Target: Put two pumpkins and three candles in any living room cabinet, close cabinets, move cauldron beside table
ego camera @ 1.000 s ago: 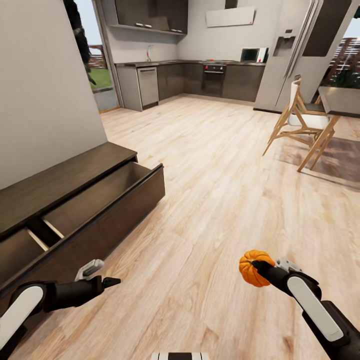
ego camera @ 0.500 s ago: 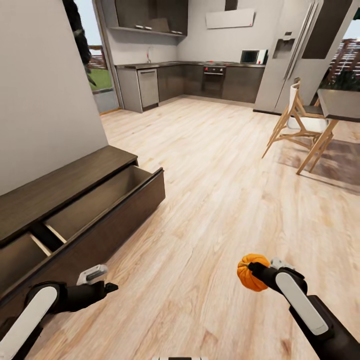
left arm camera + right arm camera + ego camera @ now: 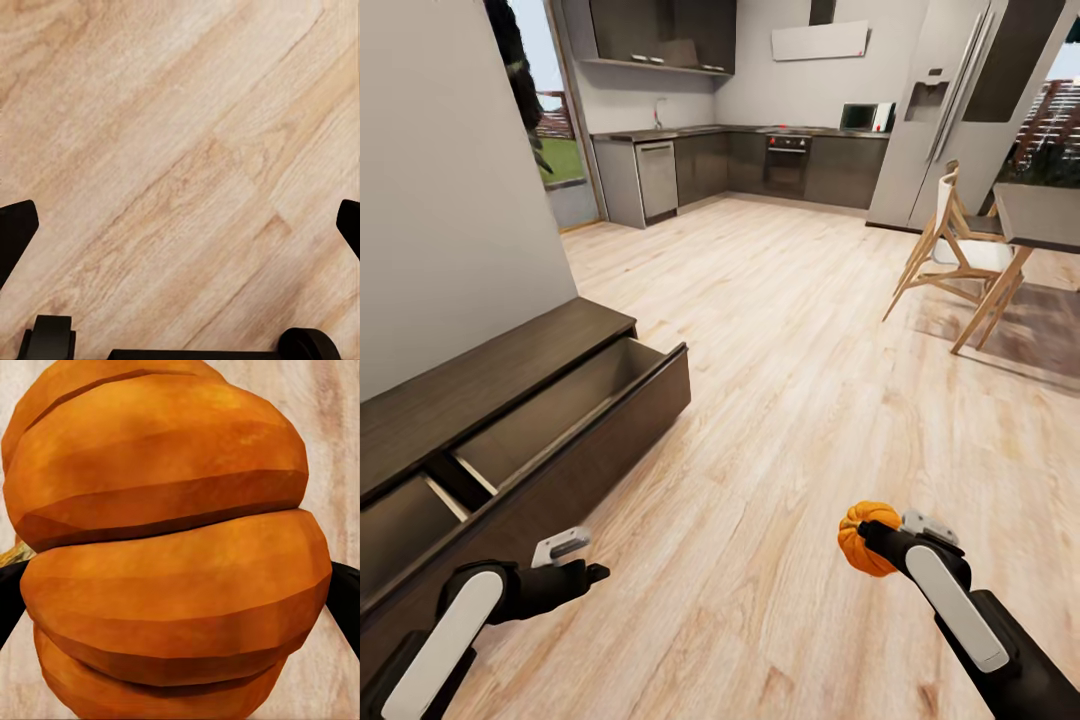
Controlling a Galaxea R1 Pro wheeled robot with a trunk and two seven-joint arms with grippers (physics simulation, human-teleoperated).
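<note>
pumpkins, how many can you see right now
1. The pumpkin is clamped in the right gripper, held above the wood floor, right of the cabinet with its open drawers. The second may be out of view.

Pale, matt, strongly grained wood on the floor (image 3: 780, 330). Dark-brown matt wood on the cabinet (image 3: 490, 370) (paler inside its drawers). Smooth, ribbed, faintly glossy orange skin on the pumpkin (image 3: 172, 547). Brushed-metal grey across the fridge (image 3: 950, 100).

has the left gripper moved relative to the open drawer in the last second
Cannot tell: the whole head view shifted, so the camera moved. The left gripper hangs open just off the cabinet's open drawer front.
</note>
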